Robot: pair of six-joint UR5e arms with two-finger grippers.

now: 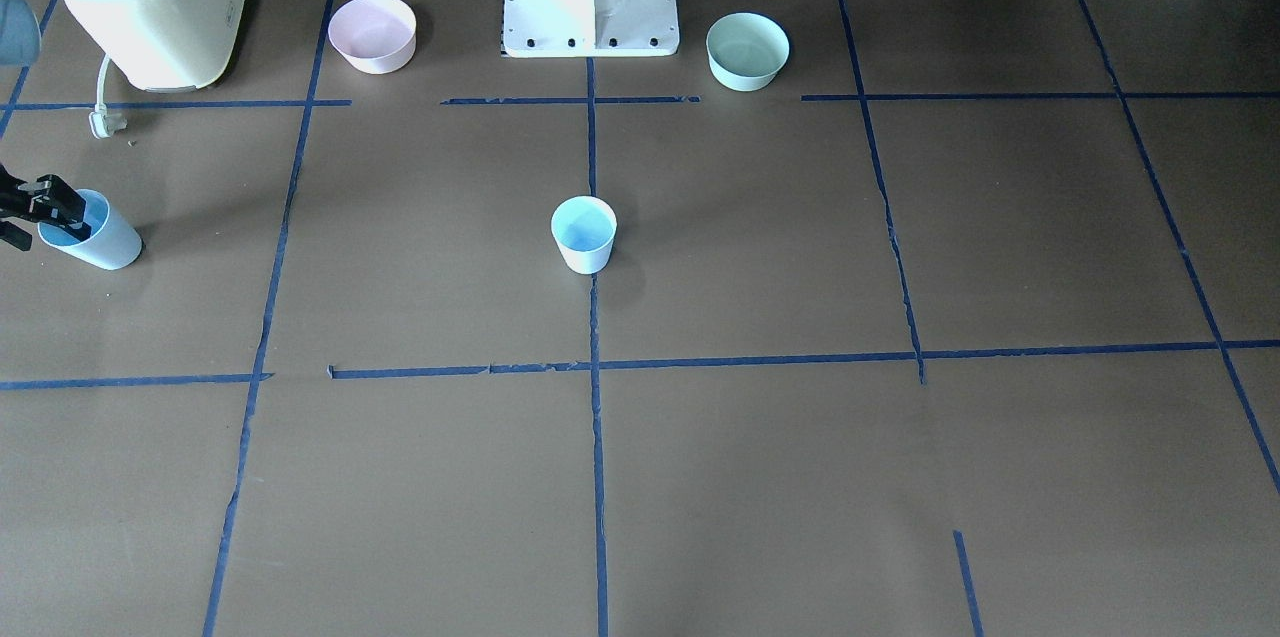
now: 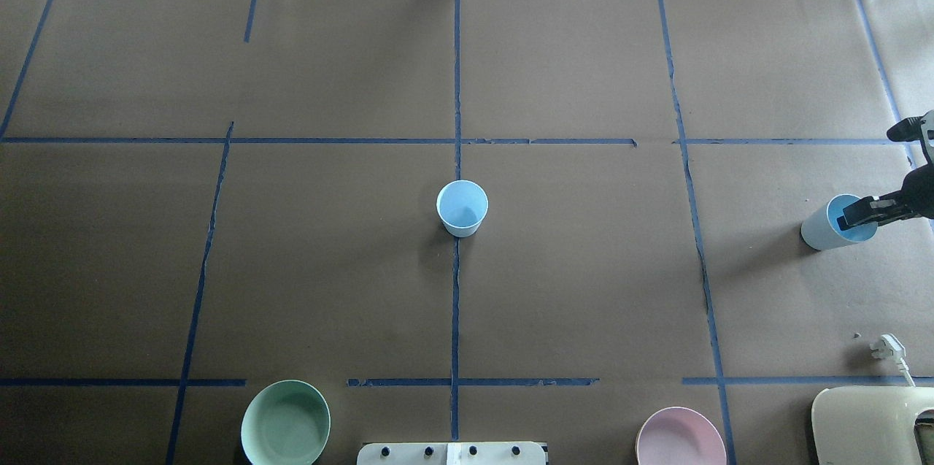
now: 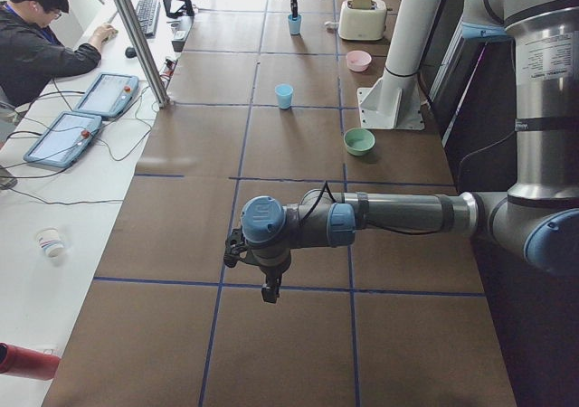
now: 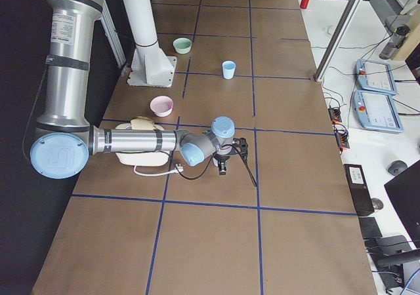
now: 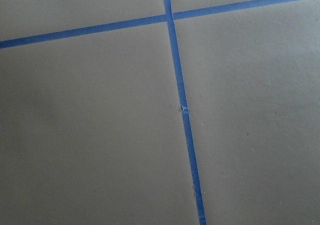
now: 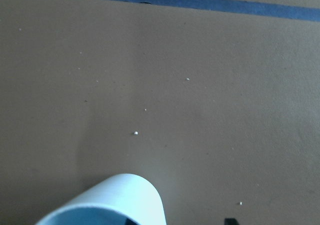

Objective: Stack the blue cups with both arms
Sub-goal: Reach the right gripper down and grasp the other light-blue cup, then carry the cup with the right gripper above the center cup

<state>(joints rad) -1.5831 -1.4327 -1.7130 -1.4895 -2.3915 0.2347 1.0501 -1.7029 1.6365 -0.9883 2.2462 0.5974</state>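
blue cup [image 2: 817, 235]; table [image 2: 803, 304] right edge; right tool [image 2: 852, 217] astride rim

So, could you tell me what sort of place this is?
Most likely a robotics lab: a table papered in brown and gridded with blue tape, a grey jointed robot arm reaching over it, and an operator seated beside two teach pendants.
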